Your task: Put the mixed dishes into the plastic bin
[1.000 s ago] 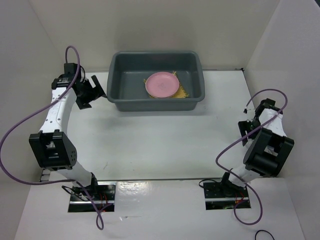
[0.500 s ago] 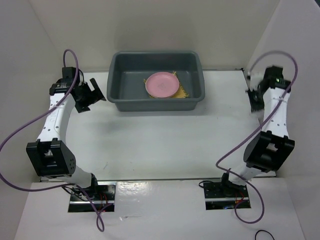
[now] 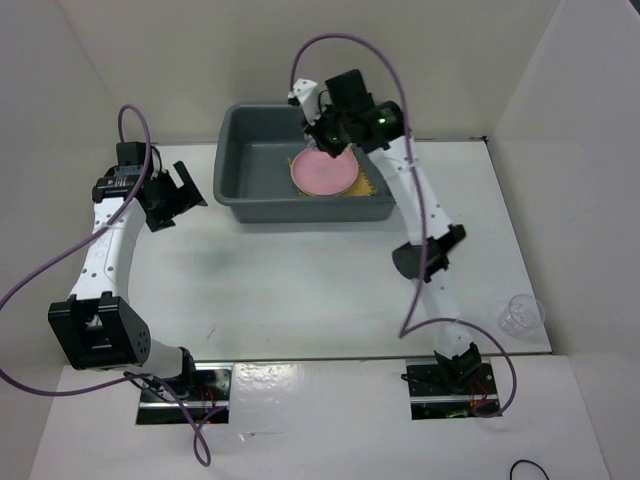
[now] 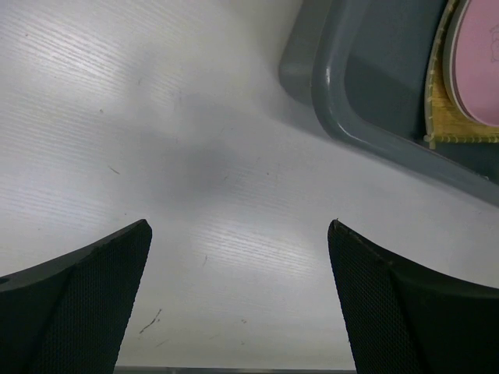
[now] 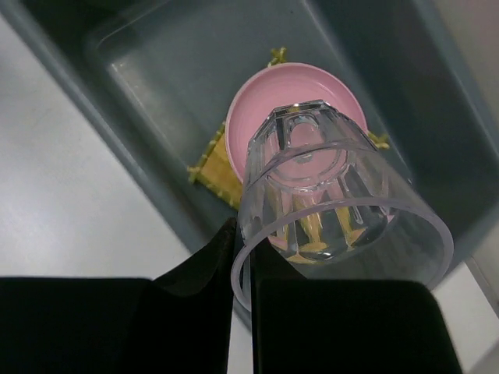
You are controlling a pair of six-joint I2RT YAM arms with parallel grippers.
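The clear cup (image 5: pixel 335 179) hangs over the bin, its closed base pointing at the pink plate (image 5: pixel 261 97) and its open mouth turned back toward the wrist. So the cup's long axis runs from the fingers straight to the plate. The plate lies flat on the yellow mat (image 5: pixel 204 167), whose corners stick out around it, and both rest on the floor of the bin (image 5: pixel 148 74).

The right gripper (image 5: pixel 243 241) is clamped on the cup's rim wall, with the plastic pinched between the 2 fingers. In the top view the right gripper (image 3: pixel 330 140) sits inside the bin's outline (image 3: pixel 232 195), just over the far edge of the pink plate (image 3: pixel 323 172). The drop zone looks to be directly beneath, so I judge that lowering and releasing is all this cup needs. It may land on the plate and could tip or roll.

A 2nd cup (image 3: pixel 520 315) stands on the table (image 3: pixel 300 280) at the near right, well apart from the bin. The right arm is much the nearer one for it.

The left gripper (image 3: pixel 172 195) hovers beside the bin's left wall with its fingers spread wide and nothing between them. Its own view shows bare tabletop beneath the left gripper (image 4: pixel 238 226) and the bin's corner (image 4: pixel 343 101) ahead. No cream dish shows in any view.
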